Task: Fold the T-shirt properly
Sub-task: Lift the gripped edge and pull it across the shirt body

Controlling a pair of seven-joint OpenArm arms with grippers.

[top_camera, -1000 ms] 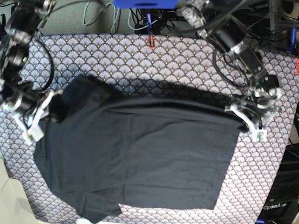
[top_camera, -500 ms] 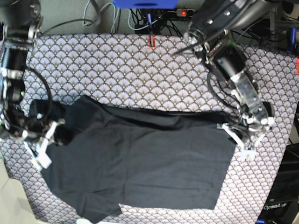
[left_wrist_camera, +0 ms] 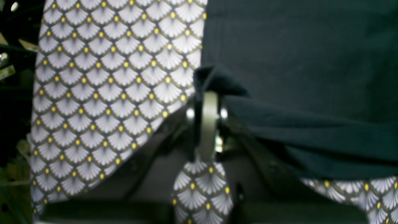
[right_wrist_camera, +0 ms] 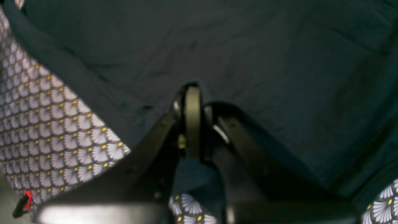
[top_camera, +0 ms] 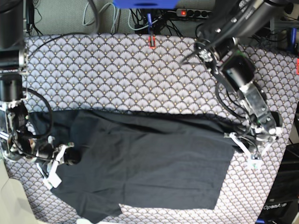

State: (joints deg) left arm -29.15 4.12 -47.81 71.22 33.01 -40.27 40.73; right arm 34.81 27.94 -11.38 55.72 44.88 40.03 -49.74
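Note:
The black T-shirt (top_camera: 149,172) lies spread across the front half of the table, its back edge doubled over in a long fold. At the fold's right end my left gripper (top_camera: 240,145) is shut on the shirt's corner. The left wrist view shows that gripper (left_wrist_camera: 209,95) pinching a bunched tuck of the T-shirt (left_wrist_camera: 295,46). On the base view's left, my right gripper (top_camera: 55,169) is shut on the shirt's other end. In the right wrist view the gripper (right_wrist_camera: 192,88) is sunk into the T-shirt (right_wrist_camera: 248,46), which fills most of the frame.
The grey fan-patterned tablecloth (top_camera: 117,70) covers the table behind the shirt. A red clip (top_camera: 151,42) sits at the back edge, below a blue block (top_camera: 145,3) and cables. The table's right edge lies close to my left arm.
Both grippers have moved toward the table's front, drawing the shirt's back edge with them. The fold now lies lower, and more tablecloth shows behind it.

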